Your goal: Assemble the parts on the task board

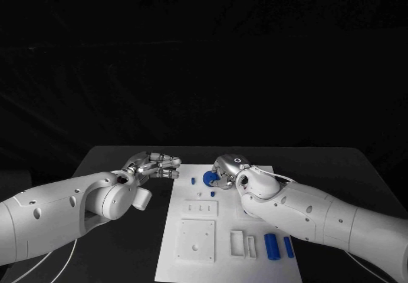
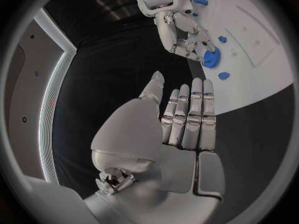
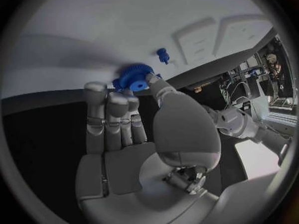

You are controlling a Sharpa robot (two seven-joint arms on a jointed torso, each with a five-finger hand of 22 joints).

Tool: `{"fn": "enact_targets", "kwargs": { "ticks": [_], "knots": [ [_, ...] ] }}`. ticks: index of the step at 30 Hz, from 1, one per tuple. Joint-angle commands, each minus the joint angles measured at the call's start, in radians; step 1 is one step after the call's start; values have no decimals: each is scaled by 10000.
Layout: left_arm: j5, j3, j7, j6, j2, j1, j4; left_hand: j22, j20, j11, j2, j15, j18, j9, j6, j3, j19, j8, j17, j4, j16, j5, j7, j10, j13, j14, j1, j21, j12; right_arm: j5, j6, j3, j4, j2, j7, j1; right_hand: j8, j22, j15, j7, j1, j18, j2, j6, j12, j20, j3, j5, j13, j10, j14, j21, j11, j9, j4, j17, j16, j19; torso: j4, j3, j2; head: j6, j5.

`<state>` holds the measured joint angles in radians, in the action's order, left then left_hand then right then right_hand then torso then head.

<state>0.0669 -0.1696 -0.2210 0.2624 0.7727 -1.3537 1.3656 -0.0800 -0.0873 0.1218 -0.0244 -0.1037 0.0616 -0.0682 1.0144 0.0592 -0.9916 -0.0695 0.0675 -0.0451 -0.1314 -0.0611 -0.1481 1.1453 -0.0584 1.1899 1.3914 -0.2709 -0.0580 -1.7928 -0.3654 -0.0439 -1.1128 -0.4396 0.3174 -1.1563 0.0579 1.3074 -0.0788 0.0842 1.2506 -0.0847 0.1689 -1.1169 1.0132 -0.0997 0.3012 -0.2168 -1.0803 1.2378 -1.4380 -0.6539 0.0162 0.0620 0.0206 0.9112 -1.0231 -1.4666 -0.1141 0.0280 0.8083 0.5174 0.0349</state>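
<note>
**Right hand holds the blue gear at the far end of the task board**

Head view: The task board (image 1: pixel 229 236) runs lengthwise away from the robot. The right hand (image 1: pixel 228 171) sits over the board's far end, its fingers pinching a blue gear (image 1: pixel 210 176) that shows on the side of the hand toward the board's left edge. Just beside the gear, nearer the left edge, stands one small blue peg (image 1: pixel 193 181); another small blue piece (image 1: pixel 211 193) lies just nearer the robot than the gear. At the board's near right corner two blue bars (image 1: pixel 271 246) lie side by side, long axes along the board. The left hand (image 1: pixel 158 165) hangs off the board's left edge over the black table (image 1: pixel 111 159), holding nothing, fingers nearly straight. The right hand is plainly the nearer to most parts.

Left wrist view: The left hand (image 2: pixel 187 119) is flat, fingers straight and together, empty. Beyond its fingertips the right hand (image 2: pixel 187 40) grips the gear (image 2: pixel 212 58) at the board's edge. Three small blue pieces show on the board here.

Right wrist view: The gear (image 3: pixel 132 77) sits at the fingertips (image 3: pixel 152 79), toothed rim visible, lying flat against the board. One small blue peg (image 3: pixel 163 55) stands on the board just beyond it; any seating move would, I judge, go that way.
</note>
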Motion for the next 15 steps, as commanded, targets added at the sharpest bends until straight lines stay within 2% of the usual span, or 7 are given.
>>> {"fn": "enact_targets", "kwargs": {
  "ticks": [1,3,7,9,11,12,15],
  "knots": [
    [26,9,-38,-131,-19,-12,11,15,16,14,-94,24,-117,11,-65,12,86,15,-1,-60,-48,-36,18,-74,-16,-54,32,-50,-22,-6,260,25,48,43,37,28,36,109,-30,16,-61,1,55,94,-28,-37,-34,44,10,-54,6,39,-12,4,70,-13,73,-499,-4,2,-2,-11,6],
    [26,9,-35,-134,-19,-12,9,15,16,14,-94,24,-117,11,-65,12,86,15,-1,-60,-48,-36,18,-74,-16,-54,32,-50,-22,37,246,28,73,68,23,28,37,96,-16,57,-110,-10,63,261,-45,-28,-101,134,36,-61,5,70,-36,0,135,-16,83,-498,5,6,-2,-14,-5],
    [26,8,-32,-145,-21,-12,7,15,16,14,-94,24,-117,11,-65,12,86,15,-1,-60,-48,-36,18,-74,-16,-54,32,-50,-22,164,218,31,102,101,-17,28,48,81,4,93,-287,-44,55,500,-85,-3,-435,636,95,-99,5,89,-70,8,450,-7,90,-500,-5,-1,-2,-11,3],
    [26,8,-31,-150,-22,-12,4,15,16,14,-94,24,-117,11,-65,12,86,15,-1,-60,-48,-36,18,-74,-16,-54,32,-50,-22,254,244,32,110,109,-41,28,39,85,13,104,-500,-59,81,580,-86,8,-700,804,123,-110,8,66,-95,5,873,26,75,-503,-9,-3,-3,-11,4],
    [24,8,-32,-152,-24,-12,-2,15,16,15,-95,24,-117,11,-66,15,87,15,-1,-58,-48,-34,17,-75,-16,-54,26,-50,-22,387,320,33,116,113,-57,28,43,91,20,97,-852,-60,80,615,-91,14,-748,1382,138,-121,7,52,-99,8,1263,51,62,-502,-7,-4,-1,0,-31],
    [23,8,-32,-153,-24,-12,-5,17,11,20,-107,18,-120,12,-71,36,94,16,-1,-26,-44,-20,12,-83,-16,-59,-43,-50,-21,449,361,33,118,113,-69,28,45,95,23,92,-1093,-61,85,620,-91,18,-828,1536,142,-128,9,40,-102,9,1591,59,60,-502,-8,-3,-2,3,-38],
    [21,8,-27,-160,-28,-11,-17,17,10,21,-110,18,-120,12,-72,40,93,16,-1,-16,-44,-19,12,-84,-16,-59,-56,-50,-21,576,468,33,123,108,-104,28,45,119,22,88,-1434,-62,168,638,-115,14,-924,1645,167,-165,16,-17,-105,10,2531,115,43,-502,-4,-2,1,2,-35]
  ]
}}
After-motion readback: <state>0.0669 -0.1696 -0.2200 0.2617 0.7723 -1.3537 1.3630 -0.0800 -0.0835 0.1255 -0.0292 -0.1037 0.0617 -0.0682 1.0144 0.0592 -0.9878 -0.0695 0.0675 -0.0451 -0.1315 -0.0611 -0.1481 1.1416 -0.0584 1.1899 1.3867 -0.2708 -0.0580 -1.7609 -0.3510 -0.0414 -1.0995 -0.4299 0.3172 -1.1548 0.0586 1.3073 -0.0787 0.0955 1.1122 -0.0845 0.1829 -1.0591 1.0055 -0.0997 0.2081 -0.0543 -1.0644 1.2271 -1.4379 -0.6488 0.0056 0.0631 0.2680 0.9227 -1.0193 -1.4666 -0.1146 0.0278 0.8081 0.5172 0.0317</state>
